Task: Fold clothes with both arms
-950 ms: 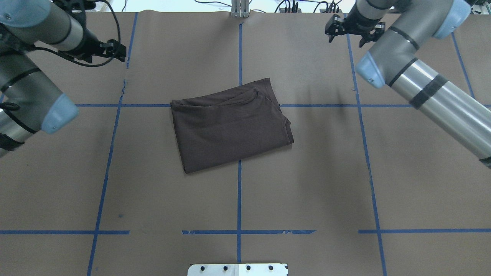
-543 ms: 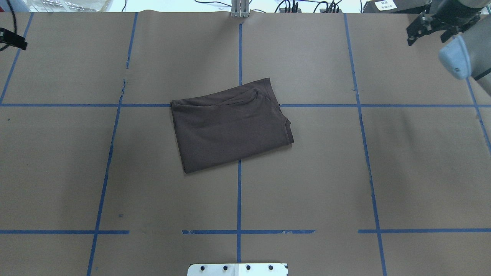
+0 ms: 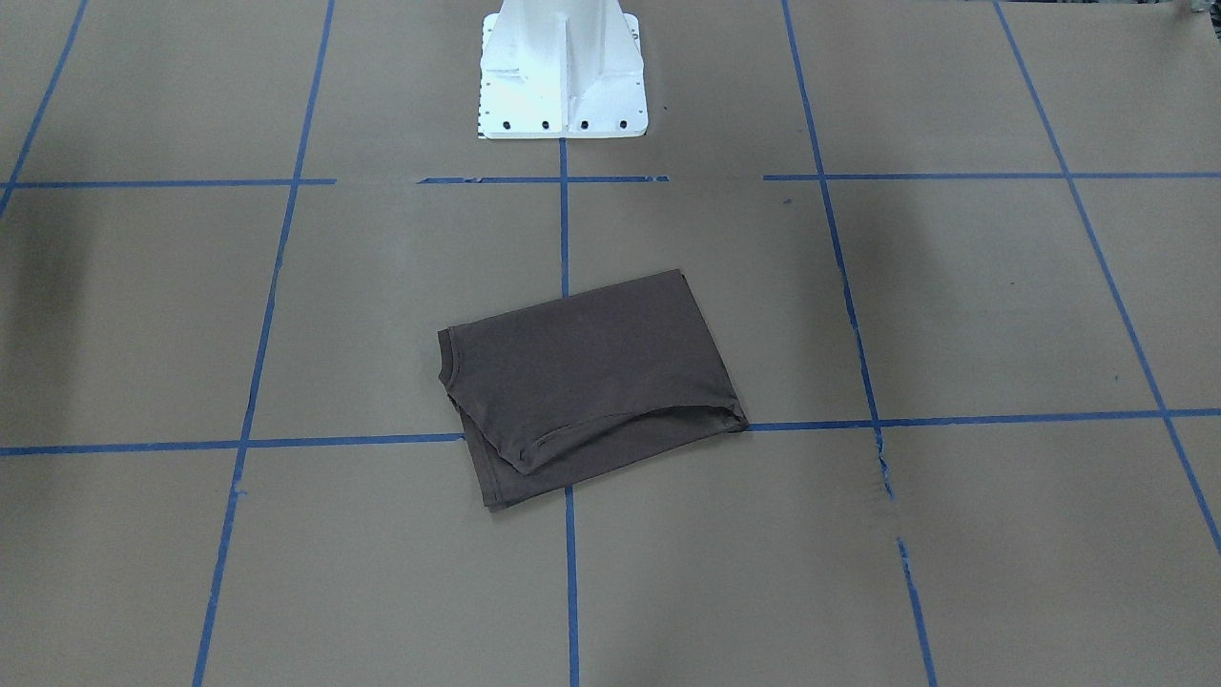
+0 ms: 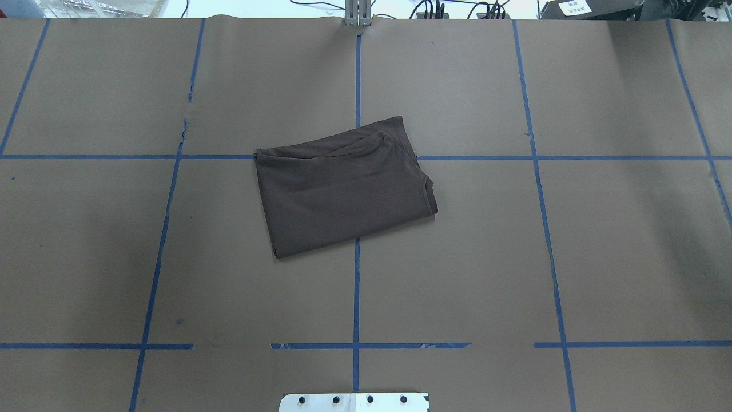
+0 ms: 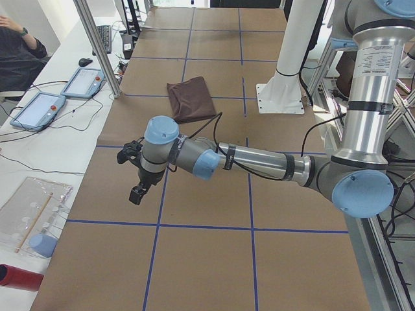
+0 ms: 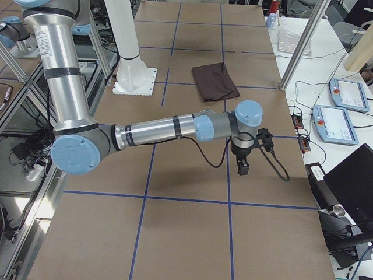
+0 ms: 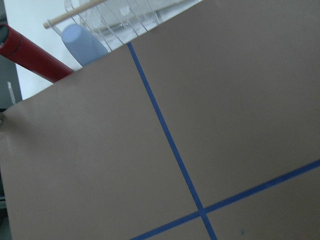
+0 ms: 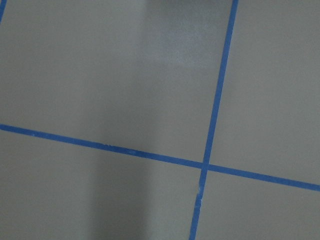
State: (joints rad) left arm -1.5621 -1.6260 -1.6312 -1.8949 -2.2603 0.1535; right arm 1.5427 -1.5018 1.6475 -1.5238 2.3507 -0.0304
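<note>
Pincers first: your left gripper [image 5: 137, 189] hangs over the brown paper table [image 4: 514, 257] at its left end, well apart from the dark brown T-shirt [image 4: 343, 189]. You see it only from the side, so you cannot tell if it is spread or pressed together. From its wrist you see bare paper, 2 blue tape lines [image 7: 170, 145] that cross, and past the paper's edge a red tube [image 7: 30, 57] and a pale blue cup [image 7: 82, 45]. In the middle of the table lies the T-shirt. It is folded into a small slanted block and lies flat on the paper. It covers a spot where 2 blue lines cross, out in front of the white base [image 3: 561, 67]. At the right end your right gripper [image 6: 242, 166] points down over the paper, also well apart from the T-shirt. You cannot tell if it is spread or pressed together either.
</note>
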